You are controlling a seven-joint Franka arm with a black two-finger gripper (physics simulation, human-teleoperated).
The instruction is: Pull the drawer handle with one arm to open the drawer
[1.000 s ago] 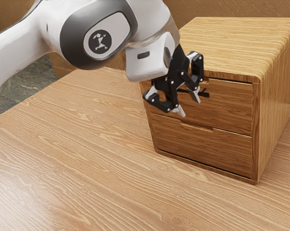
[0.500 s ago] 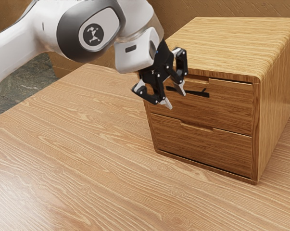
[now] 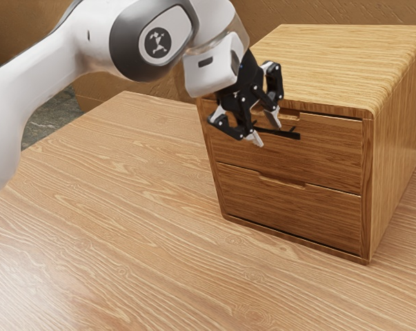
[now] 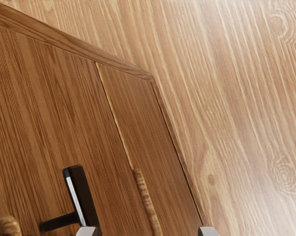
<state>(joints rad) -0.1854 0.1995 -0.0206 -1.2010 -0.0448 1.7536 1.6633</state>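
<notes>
Wooden tabletop (image 3: pixel 125 227) nearest. Cabinet (image 3: pixel 332 62) stands on it, toward exterior view's right. Lower drawer (image 3: pixel 290 207) shut. Top drawer (image 3: pixel 325 155) above looks flush: not yet pulled. Black handle (image 3: pixel 287 133) on its front. Hand (image 3: pixel 264 129) at handle's near end, fingers spread, not clamping. Left: grip handle, pull.

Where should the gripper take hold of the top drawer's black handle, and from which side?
Probably mid-bar on the black handle, approached head-on toward the top drawer, one finger above, one below. Its thin horizontal bar stands off the wood on a post, leaving room behind.
</notes>
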